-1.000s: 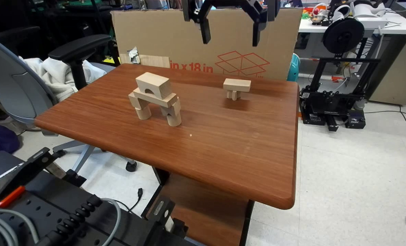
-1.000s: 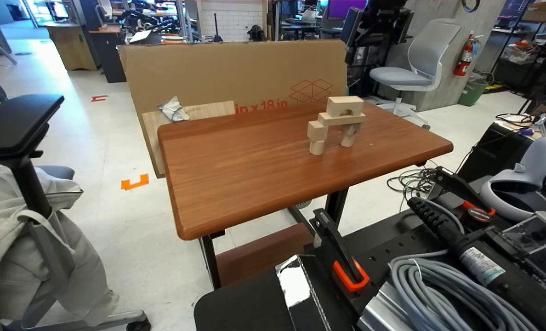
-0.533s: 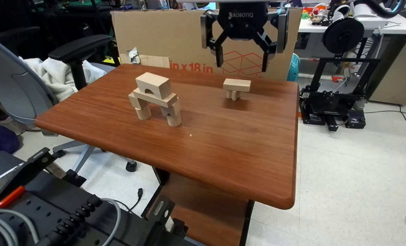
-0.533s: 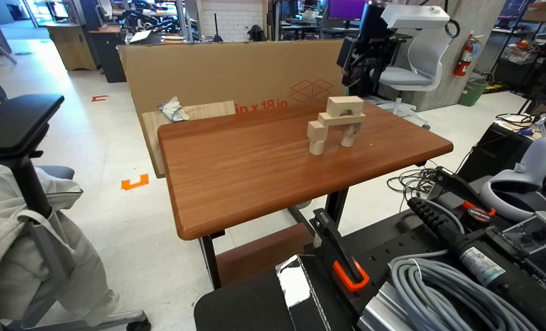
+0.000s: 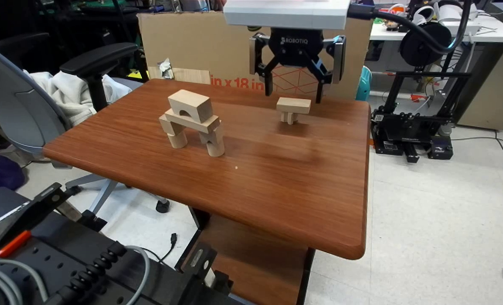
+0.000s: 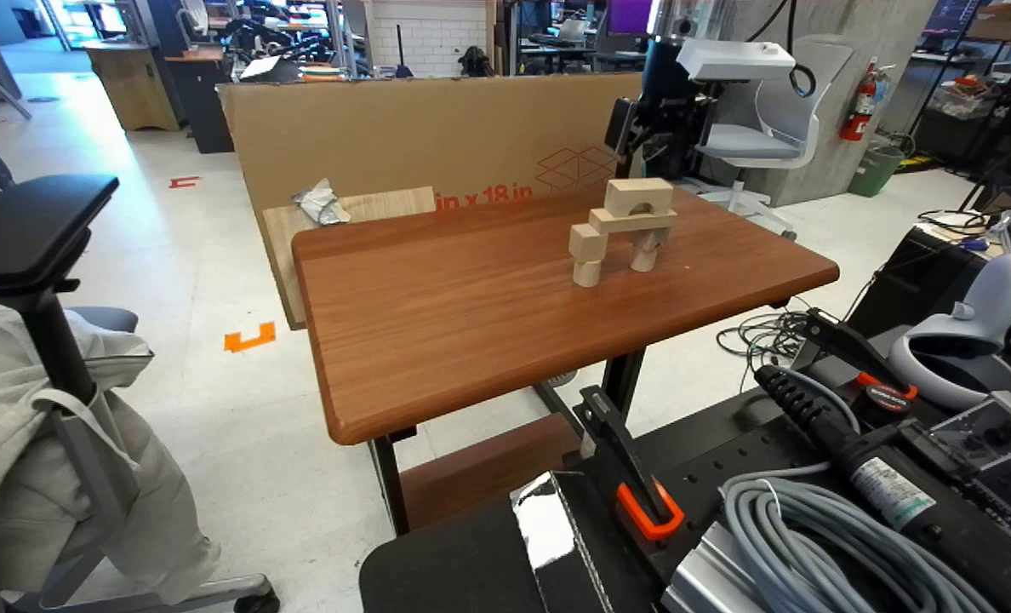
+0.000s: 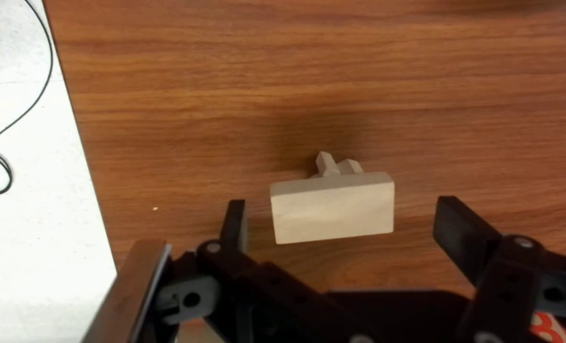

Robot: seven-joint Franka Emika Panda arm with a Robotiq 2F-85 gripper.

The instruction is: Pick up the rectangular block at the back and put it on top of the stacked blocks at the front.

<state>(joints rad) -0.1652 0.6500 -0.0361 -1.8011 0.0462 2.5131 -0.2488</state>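
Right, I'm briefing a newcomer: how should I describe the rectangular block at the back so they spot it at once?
On the brown table, look toward the cardboard sheet, below the open hand. There the rectangular block rests across short wooden supports. Unlike the taller stacked blocks, whose top piece has an arched cut-out, it is a plain bar.

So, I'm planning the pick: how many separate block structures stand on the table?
2: the stacked blocks, left in an exterior view, and the rectangular block on its supports, farther right. None seems hidden.

Glare streaks the floor (image 6: pixel 144 221); soft shadows dim the tabletop (image 5: pixel 272 173).
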